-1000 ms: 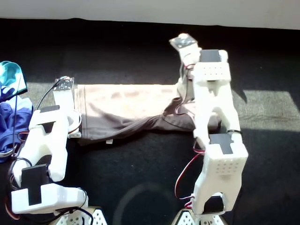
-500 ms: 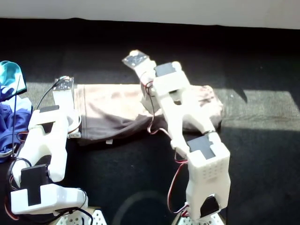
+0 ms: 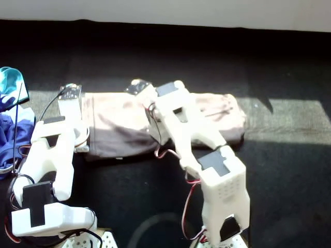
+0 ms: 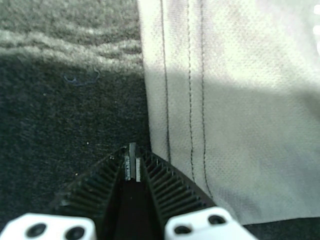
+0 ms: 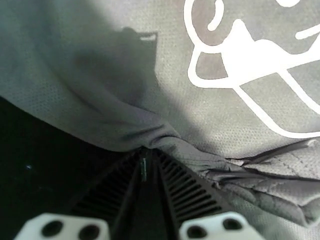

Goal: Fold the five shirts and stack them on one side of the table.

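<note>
A grey-beige shirt (image 3: 116,121) lies stretched across the middle of the dark table. My right gripper (image 3: 150,118) is over the shirt's middle. In the right wrist view, the right gripper (image 5: 144,161) is shut on a bunched fold of the shirt (image 5: 125,60), next to a white printed figure (image 5: 240,55). My left gripper (image 3: 78,116) sits at the shirt's left end. In the left wrist view, the left gripper (image 4: 131,162) is shut with its tips on the table just beside the stitched hem (image 4: 180,100). I see no cloth between them.
A heap of blue and teal shirts (image 3: 10,116) lies at the table's left edge. A sunlit band (image 3: 289,121) crosses the black tabletop right of the shirt. A pale wall (image 3: 207,10) runs along the back.
My right arm has swung left from the shirt's right end to its middle and come down at the front edge. The shirt's right part now lies flatter. The left arm has not moved.
</note>
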Tool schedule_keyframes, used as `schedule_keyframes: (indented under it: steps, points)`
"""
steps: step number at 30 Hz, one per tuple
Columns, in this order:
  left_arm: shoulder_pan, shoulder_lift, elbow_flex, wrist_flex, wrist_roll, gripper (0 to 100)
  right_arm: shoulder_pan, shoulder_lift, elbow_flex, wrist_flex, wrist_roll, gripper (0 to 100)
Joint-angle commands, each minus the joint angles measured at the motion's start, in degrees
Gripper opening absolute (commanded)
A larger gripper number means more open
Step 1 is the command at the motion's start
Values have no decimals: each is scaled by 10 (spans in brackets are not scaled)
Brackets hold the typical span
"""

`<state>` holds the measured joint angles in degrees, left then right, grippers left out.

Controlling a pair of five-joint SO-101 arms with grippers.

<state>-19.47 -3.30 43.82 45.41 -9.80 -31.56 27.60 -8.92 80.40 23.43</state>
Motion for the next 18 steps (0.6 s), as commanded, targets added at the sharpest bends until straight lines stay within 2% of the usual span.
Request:
schedule_keyframes:
  steps: [1, 4, 7, 11, 14, 18]
  points:
    - [3, -7, -4, -2, 4, 9, 7, -55, -46, 36, -4, 5]
    - [-1, -19, -21, 8, 4, 9, 10, -115, -113, 94, -3, 5]
    - [-4, -46, -60, 60, 11, 9, 16, -168, -175, 144, -2, 5]
    - [-5, -80, -146, 161, 79, 15, 52, -207, -207, 195, -2, 5]
    - [-5, -77, -215, 222, 120, 81, 99, -225, -203, 206, -2, 5]
    - [-3, -13, -266, 224, 147, 210, 167, -256, -174, 205, -1, 5]
